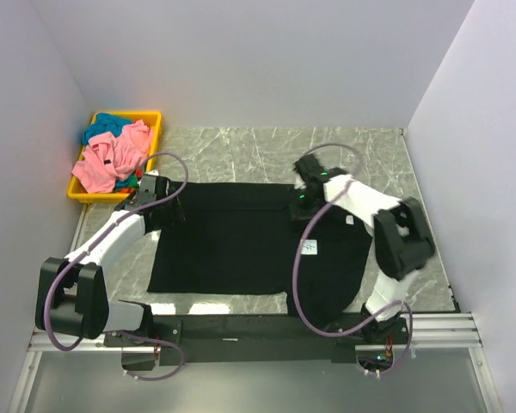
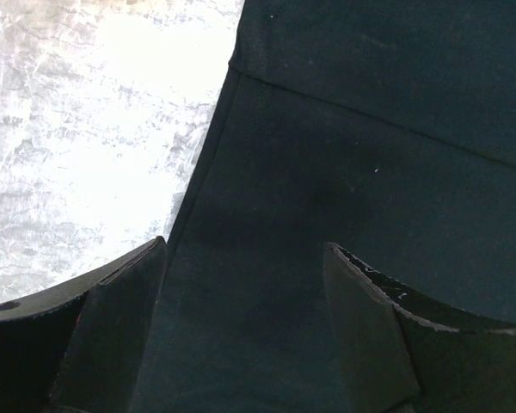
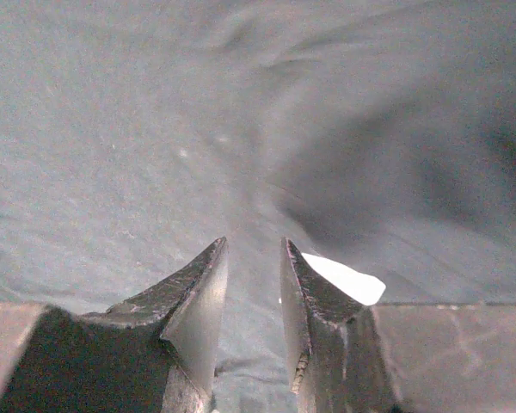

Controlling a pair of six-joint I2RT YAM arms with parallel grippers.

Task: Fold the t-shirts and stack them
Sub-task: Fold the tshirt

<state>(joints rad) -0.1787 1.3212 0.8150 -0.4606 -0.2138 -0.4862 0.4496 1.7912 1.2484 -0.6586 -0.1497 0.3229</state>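
Black t-shirt (image 1: 232, 249) flat, long axis left-right, white tags (image 1: 310, 247) toward right end.

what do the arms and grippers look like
The left arm and right arm have white shells with black joints. A mauve cable loops along each. The left gripper and right gripper have black wedge fingers.

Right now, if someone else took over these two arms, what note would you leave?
Left gripper: open above the edge of the large black fabric t-shirt, holding nothing.
Right gripper: slightly open over the same shirt, nothing pinched.
That shirt lies spread on the marble table; the pink t-shirt and teal t-shirt sit heaped in the yellow plastic bin.
Done: nothing stacked. Left: fold all the t-shirts, stack them.
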